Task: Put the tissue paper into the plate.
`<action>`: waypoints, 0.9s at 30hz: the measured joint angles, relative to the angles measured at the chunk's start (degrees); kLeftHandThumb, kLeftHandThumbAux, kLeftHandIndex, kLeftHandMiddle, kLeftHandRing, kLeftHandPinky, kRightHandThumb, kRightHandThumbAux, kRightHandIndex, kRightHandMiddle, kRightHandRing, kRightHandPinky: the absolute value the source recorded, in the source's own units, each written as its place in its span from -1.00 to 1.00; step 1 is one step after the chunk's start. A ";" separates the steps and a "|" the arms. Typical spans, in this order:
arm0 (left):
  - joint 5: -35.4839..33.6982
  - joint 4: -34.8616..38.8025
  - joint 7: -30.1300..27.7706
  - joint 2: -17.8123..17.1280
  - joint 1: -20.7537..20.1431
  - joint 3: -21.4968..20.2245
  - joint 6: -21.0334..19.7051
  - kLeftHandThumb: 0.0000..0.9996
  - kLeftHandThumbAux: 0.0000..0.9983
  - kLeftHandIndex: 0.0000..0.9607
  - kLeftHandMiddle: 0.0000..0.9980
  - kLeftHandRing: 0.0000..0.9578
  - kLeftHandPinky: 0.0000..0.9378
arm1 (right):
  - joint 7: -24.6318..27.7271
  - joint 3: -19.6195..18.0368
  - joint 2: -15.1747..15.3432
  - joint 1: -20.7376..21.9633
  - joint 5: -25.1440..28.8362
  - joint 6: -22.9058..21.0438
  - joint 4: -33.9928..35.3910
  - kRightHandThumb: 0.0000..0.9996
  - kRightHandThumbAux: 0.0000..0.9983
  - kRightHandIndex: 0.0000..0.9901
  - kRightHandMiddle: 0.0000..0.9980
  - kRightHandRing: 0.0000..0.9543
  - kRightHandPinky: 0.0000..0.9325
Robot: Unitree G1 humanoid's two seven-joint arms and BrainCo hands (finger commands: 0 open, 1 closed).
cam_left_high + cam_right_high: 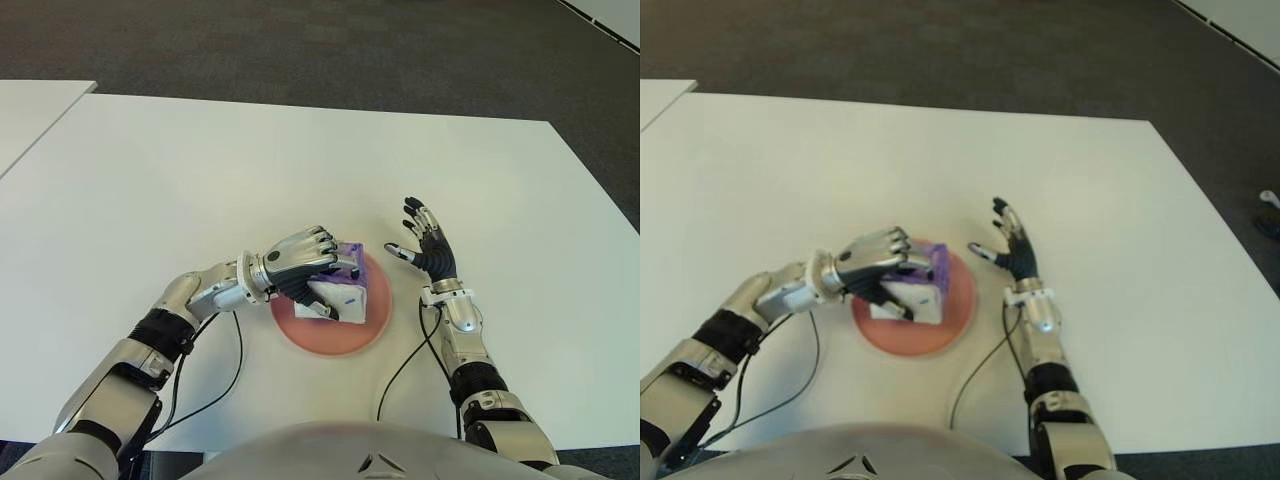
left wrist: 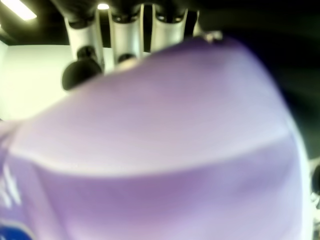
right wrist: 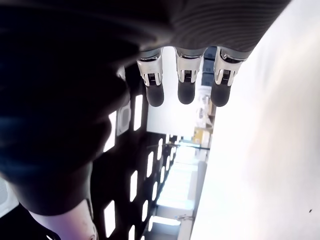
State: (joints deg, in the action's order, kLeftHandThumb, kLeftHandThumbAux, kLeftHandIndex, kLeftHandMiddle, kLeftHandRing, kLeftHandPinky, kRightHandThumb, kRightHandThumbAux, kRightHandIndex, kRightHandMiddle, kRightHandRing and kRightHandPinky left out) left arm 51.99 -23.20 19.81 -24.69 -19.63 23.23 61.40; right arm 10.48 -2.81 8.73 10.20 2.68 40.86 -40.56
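Both hands show at the plate [image 1: 345,338]: our left hand [image 1: 300,263] has its fingers clamped on the tissue pack [image 1: 345,290] over the plate, and our right hand [image 1: 430,250], fingers spread, is just right of it.

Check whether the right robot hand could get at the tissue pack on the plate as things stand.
Probably yes. The right robot hand is open just right of the plate, with bare table between. But the left robot hand is curled over the tissue pack, leaving only its right side exposed.
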 measured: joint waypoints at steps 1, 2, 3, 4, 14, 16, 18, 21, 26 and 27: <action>1.64 -0.02 2.01 -0.01 -0.12 0.06 -0.55 0.45 0.40 -0.08 0.69 0.74 0.76 | 0.12 -0.02 0.00 0.01 0.03 0.00 -0.03 -1.00 0.62 -1.00 -1.00 -1.00 -1.00; 3.36 -0.10 4.02 -0.05 -0.28 0.20 -1.06 0.45 0.40 -0.08 0.69 0.74 0.76 | 0.19 -0.04 0.00 0.02 0.04 0.00 -0.05 -1.00 0.62 -1.00 -1.00 -1.00 -1.00; 4.76 -0.29 6.04 -0.11 -0.49 0.40 -1.50 0.45 0.40 -0.08 0.70 0.74 0.76 | 0.22 -0.05 0.00 0.04 0.04 0.00 -0.10 -1.00 0.61 -1.00 -1.00 -1.00 -1.00; 6.22 -0.61 8.01 -0.16 -0.73 0.64 -1.91 0.45 0.40 -0.08 0.70 0.74 0.76 | 0.23 -0.08 0.00 0.05 0.04 0.00 -0.15 -1.00 0.61 -1.00 -1.00 -1.00 -1.00; 17.31 -6.29 28.16 -1.02 -3.50 7.38 -6.28 0.45 0.40 -0.08 0.72 0.76 0.78 | 0.31 -0.28 -0.08 0.11 0.15 0.00 -0.22 -1.00 0.59 -1.00 -1.00 -1.00 -1.00; 18.86 -6.89 31.05 -1.25 -4.10 9.00 -7.47 0.45 0.40 -0.08 0.72 0.76 0.78 | 0.32 -0.30 -0.08 0.10 0.15 0.00 -0.22 -1.00 0.60 -1.00 -1.00 -1.00 -1.00; 20.12 -7.46 33.60 -1.48 -4.62 10.36 -8.72 0.45 0.40 -0.08 0.72 0.76 0.78 | 0.32 -0.30 -0.08 0.10 0.14 0.00 -0.22 -1.00 0.60 -1.00 -1.00 -1.00 -1.00; 21.52 -8.44 36.68 -1.82 -5.46 12.45 -10.73 0.45 0.40 -0.08 0.72 0.75 0.77 | 0.32 -0.31 -0.09 0.10 0.14 0.00 -0.22 -1.00 0.61 -1.00 -1.00 -1.00 -1.00; 22.60 -9.16 39.59 -2.42 -6.65 15.08 -13.32 0.45 0.40 -0.08 0.70 0.73 0.75 | 0.31 -0.39 -0.15 0.10 0.15 0.00 -0.21 -1.00 0.61 -1.00 -1.00 -1.00 -1.00; 22.71 -9.32 40.13 -2.55 -6.86 15.57 -13.76 0.45 0.40 -0.08 0.69 0.73 0.74 | 0.31 -0.42 -0.17 0.11 0.15 0.00 -0.21 -1.00 0.61 -1.00 -1.00 -1.00 -1.00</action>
State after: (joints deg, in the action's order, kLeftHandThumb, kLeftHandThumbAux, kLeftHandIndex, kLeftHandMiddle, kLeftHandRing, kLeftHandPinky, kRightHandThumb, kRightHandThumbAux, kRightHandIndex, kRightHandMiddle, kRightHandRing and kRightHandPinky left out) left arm 74.70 -32.52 59.94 -27.24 -26.49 38.79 47.63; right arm 10.79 -3.23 8.56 10.30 2.84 40.86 -40.77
